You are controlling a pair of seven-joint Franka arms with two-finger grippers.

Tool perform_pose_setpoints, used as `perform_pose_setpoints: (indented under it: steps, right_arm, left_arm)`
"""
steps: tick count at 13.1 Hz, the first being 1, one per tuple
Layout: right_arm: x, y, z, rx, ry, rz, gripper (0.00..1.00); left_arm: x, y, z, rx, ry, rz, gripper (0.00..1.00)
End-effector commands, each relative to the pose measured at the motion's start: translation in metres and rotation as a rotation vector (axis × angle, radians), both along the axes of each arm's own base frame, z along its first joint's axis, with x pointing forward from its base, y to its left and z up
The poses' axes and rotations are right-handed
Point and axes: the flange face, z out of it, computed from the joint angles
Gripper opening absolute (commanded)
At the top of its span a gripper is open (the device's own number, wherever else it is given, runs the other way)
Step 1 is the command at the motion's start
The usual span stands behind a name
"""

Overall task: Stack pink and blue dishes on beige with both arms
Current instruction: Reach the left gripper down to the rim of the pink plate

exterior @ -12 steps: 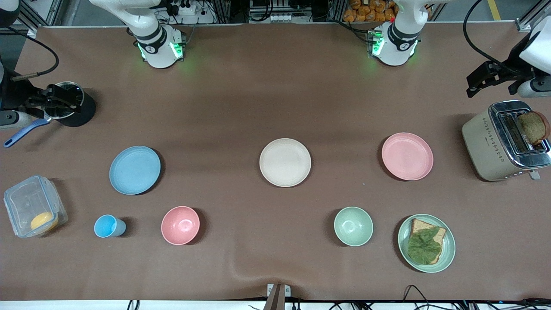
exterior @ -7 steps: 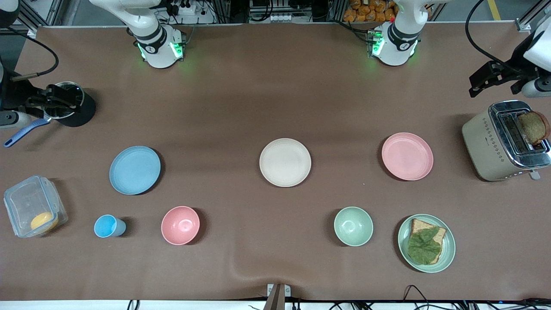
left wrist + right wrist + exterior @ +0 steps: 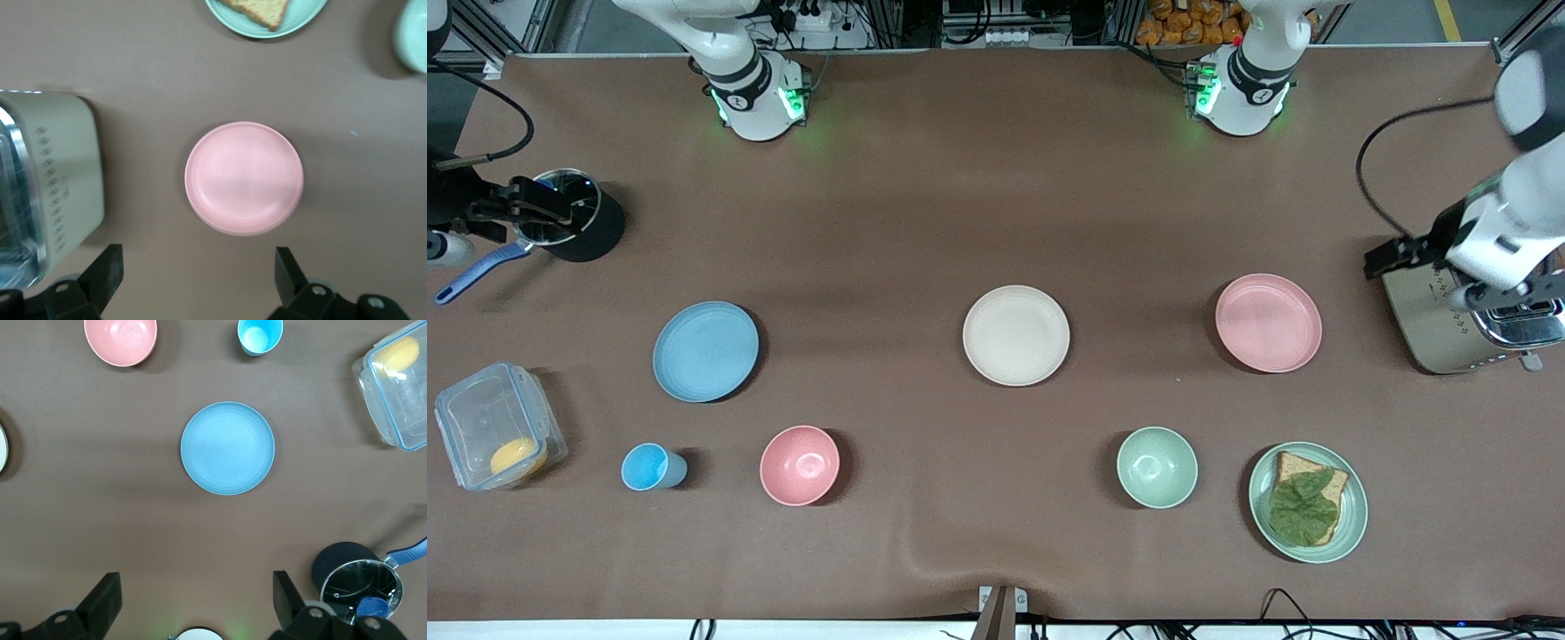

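Now both arms should come straight down with fingers wide and empty, left gripper [image 3: 197, 283] onto the pink plate [image 3: 1268, 322] beside the toaster [image 3: 1449, 333], right gripper [image 3: 193, 603] onto the blue plate [image 3: 705, 350], the beige plate [image 3: 1016, 335] lying between them on the surface [image 3: 925, 222].

My front camera sits high across from my two bases and looks steeply down, taking in the whole brown table [image 3: 925, 204]. The camera on my left wrist faces straight down from well above the pink plate [image 3: 244, 178], with the toaster [image 3: 50, 180] at one edge and the green plate [image 3: 267, 23] cut off at another; the front view shows the same three at my left arm's end of the table. My right wrist camera, looking straight down, holds the blue plate [image 3: 227, 448], pink bowl [image 3: 121, 341], blue cup [image 3: 259, 336], plastic box [image 3: 395, 393] and pot [image 3: 360, 585], all shared with the front view at my right arm's end
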Motion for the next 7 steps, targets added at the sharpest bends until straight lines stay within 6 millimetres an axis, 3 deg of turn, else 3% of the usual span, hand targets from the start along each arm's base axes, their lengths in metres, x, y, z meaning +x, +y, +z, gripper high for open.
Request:
perform_pose_setpoints:
  steps: [1,3,7]
  right_arm:
    - [-0.006,0.007,0.006,-0.010,-0.006,0.007,1.00]
    - [-0.004,0.017,0.008,-0.007,-0.021,0.025,1.00]
    - [-0.003,0.024,0.007,-0.002,-0.018,0.036,1.00]
  left_arm:
    - [-0.035,0.014,-0.081,0.001,-0.073,0.027,1.00]
    - [-0.050,0.022,-0.138,-0.008,-0.097,0.040,1.00]
    - [-0.048,0.036,-0.218,-0.030,-0.057,0.059,1.00]
